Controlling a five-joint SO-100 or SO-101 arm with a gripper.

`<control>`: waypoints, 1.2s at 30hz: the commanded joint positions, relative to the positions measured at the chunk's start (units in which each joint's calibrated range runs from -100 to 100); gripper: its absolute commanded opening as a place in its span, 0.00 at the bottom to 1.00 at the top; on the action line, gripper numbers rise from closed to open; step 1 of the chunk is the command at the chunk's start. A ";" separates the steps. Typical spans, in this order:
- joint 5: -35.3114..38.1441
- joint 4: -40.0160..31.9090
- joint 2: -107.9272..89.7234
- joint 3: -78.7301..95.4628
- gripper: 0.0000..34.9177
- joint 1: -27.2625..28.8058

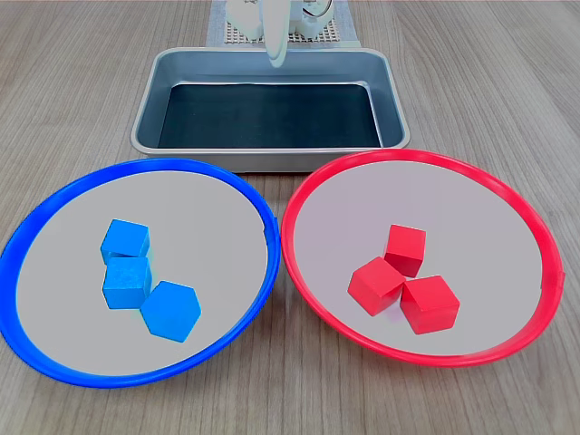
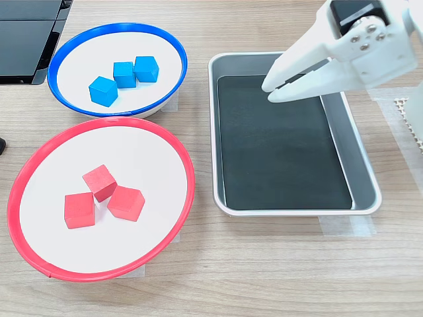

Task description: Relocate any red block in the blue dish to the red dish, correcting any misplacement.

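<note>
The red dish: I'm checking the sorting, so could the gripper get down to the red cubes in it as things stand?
Probably yes. The gripper hangs empty over the metal tray, and the three red cubes lie uncovered in the red dish, with nothing between.

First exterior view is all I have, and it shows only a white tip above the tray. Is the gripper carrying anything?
Observer: No. In the second exterior view the gripper hangs over the metal tray, its fingertips together and nothing held.
Operator: Is there anything off to the side that I can't see?
Observer: Yes. A flat black object lies beside the blue dish, at the second exterior view's top left.
</note>
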 commanded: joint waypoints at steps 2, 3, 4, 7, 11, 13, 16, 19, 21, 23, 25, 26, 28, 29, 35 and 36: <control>-0.20 1.48 -4.00 0.70 0.01 0.42; -0.24 1.73 -4.77 1.06 0.01 0.42; -0.24 2.06 -5.71 1.61 0.01 0.42; -0.24 2.97 -8.78 3.34 0.01 0.42; -0.24 4.21 -11.00 4.70 0.01 0.71; -0.24 4.45 -11.76 5.25 0.01 0.71; -0.24 4.45 -13.21 6.43 0.01 0.71; -0.10 4.21 -13.98 7.34 0.01 0.71; -0.05 4.04 -13.98 7.71 0.01 0.71; -0.05 3.79 -13.98 8.16 0.01 0.71; -0.05 3.46 -13.98 8.89 0.01 0.71; 0.00 3.46 -13.98 9.25 0.01 0.71; 0.05 3.46 -13.98 9.80 0.01 0.80; 0.05 3.46 -13.98 9.89 0.01 0.80; 0.00 3.71 -13.98 10.25 0.01 0.80; 0.00 3.71 -13.98 10.25 0.01 0.80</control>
